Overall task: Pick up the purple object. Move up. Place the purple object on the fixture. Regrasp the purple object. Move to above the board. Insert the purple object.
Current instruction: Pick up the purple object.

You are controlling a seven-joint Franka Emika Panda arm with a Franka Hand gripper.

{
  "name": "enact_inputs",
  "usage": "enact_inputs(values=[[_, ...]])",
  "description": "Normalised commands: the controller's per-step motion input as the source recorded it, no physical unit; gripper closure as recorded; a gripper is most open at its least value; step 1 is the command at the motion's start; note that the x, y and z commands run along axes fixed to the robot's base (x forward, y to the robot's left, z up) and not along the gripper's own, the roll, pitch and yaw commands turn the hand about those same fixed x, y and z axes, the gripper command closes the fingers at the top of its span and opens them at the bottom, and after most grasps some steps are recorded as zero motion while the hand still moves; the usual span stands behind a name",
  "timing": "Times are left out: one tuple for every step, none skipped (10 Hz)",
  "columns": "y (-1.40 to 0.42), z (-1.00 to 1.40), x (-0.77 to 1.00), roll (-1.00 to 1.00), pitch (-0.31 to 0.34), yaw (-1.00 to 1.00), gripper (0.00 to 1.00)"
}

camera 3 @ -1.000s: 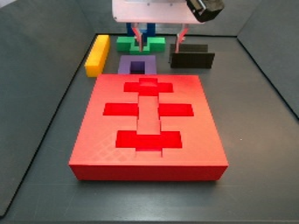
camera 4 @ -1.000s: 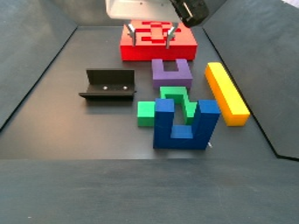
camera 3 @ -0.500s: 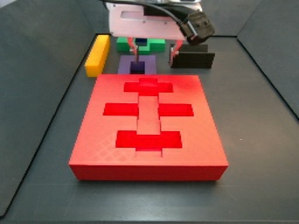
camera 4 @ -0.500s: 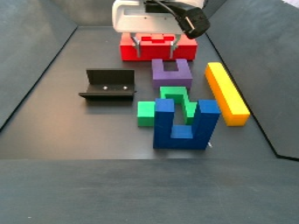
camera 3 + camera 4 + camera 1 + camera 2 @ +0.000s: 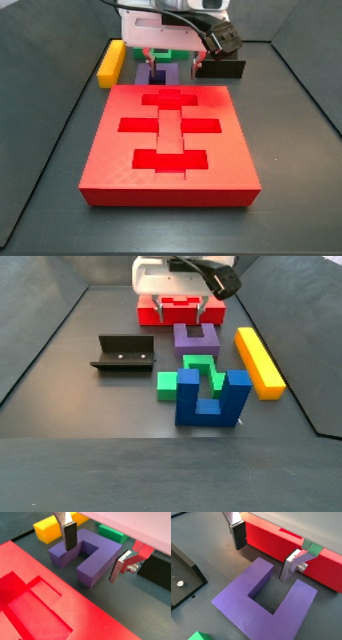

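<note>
The purple object (image 5: 90, 557) is a U-shaped block lying flat on the dark floor between the board (image 5: 167, 140) and the green block (image 5: 166, 53). In both side views my gripper (image 5: 181, 313) hangs low over its end nearest the board. The gripper (image 5: 93, 551) is open. Its two silver fingers (image 5: 290, 566) hang above the purple object, one on each side of one of its arms, apart from it, with nothing held. The fixture (image 5: 123, 353) sits off to one side. It shows as a dark block (image 5: 221, 68) beside the gripper.
A yellow bar (image 5: 258, 358) lies along the other side of the purple object. A blue two-pronged piece (image 5: 211, 396) and a green block (image 5: 168, 383) stand beyond the purple object's closed end. The red board (image 5: 298, 544) lies close behind the fingers. Dark tray walls ring the floor.
The gripper has come down from above toward the purple object, staying open. The blocks, board and fixture have not moved.
</note>
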Motion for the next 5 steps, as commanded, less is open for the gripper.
enact_inputs(values=[[0.07,-0.28,0.32,-0.08,0.000,0.15,0.00],[0.06,-0.19,0.09,0.00,0.000,0.14,0.00],[0.05,-0.21,0.00,0.00,0.000,0.15,0.00],[0.00,-0.14,0.00,0.00,0.000,0.14,0.00],[-0.09,-0.07,-0.01,0.02,0.000,0.09,0.00]])
